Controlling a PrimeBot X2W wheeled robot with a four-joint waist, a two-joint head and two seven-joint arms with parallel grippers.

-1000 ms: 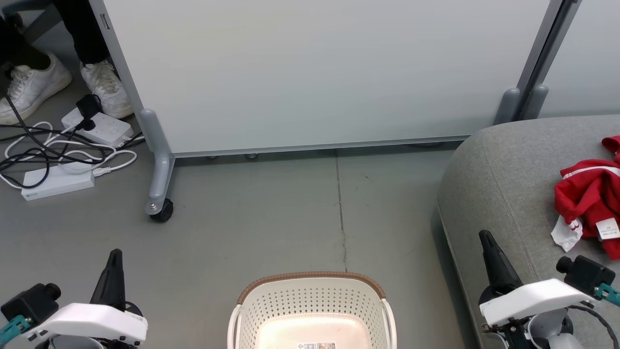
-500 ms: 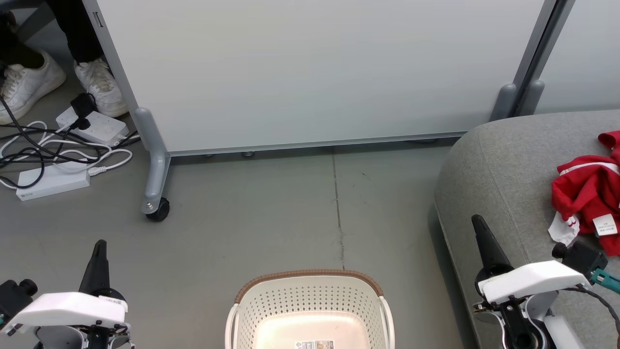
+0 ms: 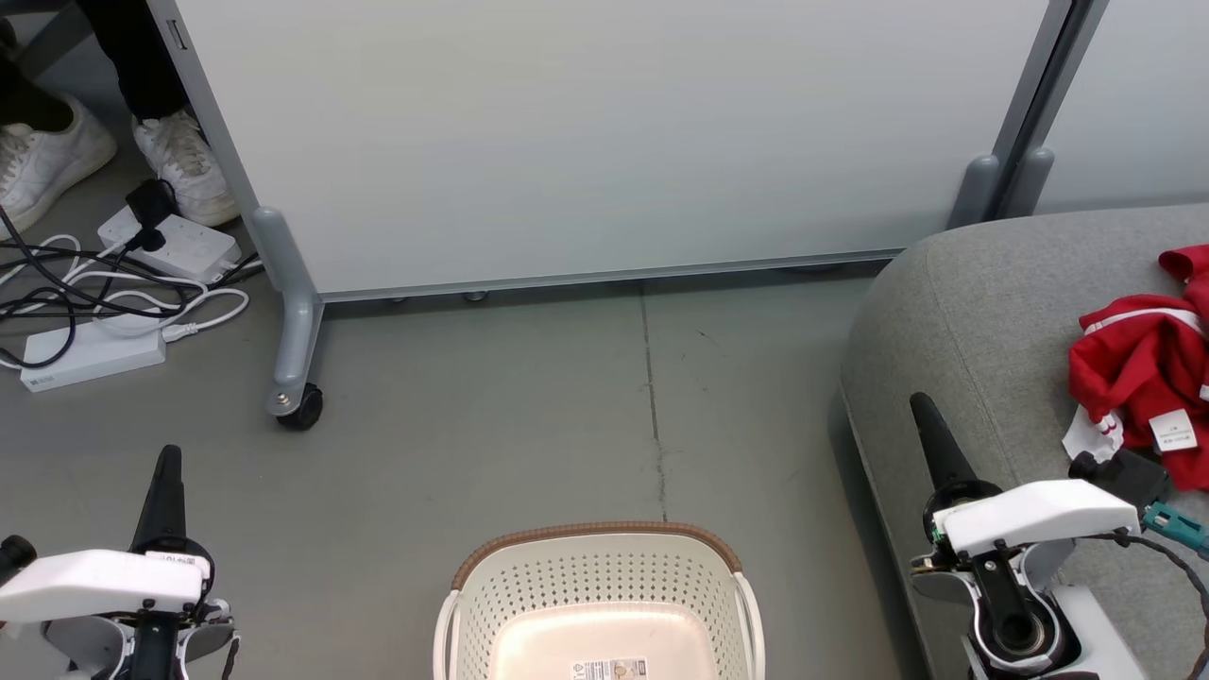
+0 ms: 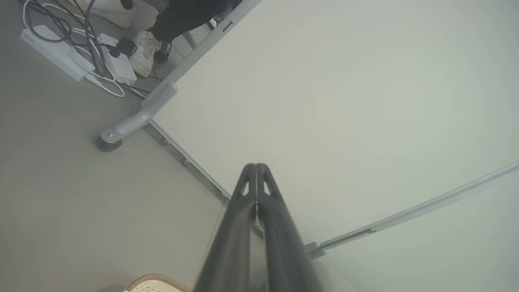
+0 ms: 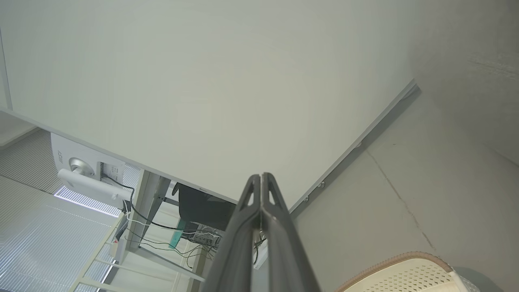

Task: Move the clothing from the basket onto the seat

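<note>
- The basket (image 3: 595, 531) is taken as the landmark. It is seen on the floor at the bottom middle of the head view, with its brown rim turned away from the robot.
- Bare perforated walls and a base with a printed sticker (image 3: 609, 669) are seen inside the basket, and no fabric. The near part of the basket is cut off by the picture's edge, so it cannot be told whether anything lies there.
- The clothing (image 3: 1138, 364) is found to the right of the basket and farther away, bunched in a red heap on the seat (image 3: 982, 312). A white label (image 3: 1171, 430) is turned up.
- The heap runs off the picture's right edge, so no long axis can be given for it.
- The left gripper (image 3: 170, 458) is held to the left of the basket, well apart from it. Its fingers are pressed together and nothing is gripped.
- The right gripper (image 3: 921, 406) is held to the right of the basket, over the seat's rounded edge. Its fingers are likewise closed on nothing.
- The right arm is judged the nearer one, both to the basket and to the clothing, which lies just beyond it to the right.
- As far as can be seen, the move onto the seat is judged done. A reach would be called for only if something lies in the hidden near part of the basket.
</note>
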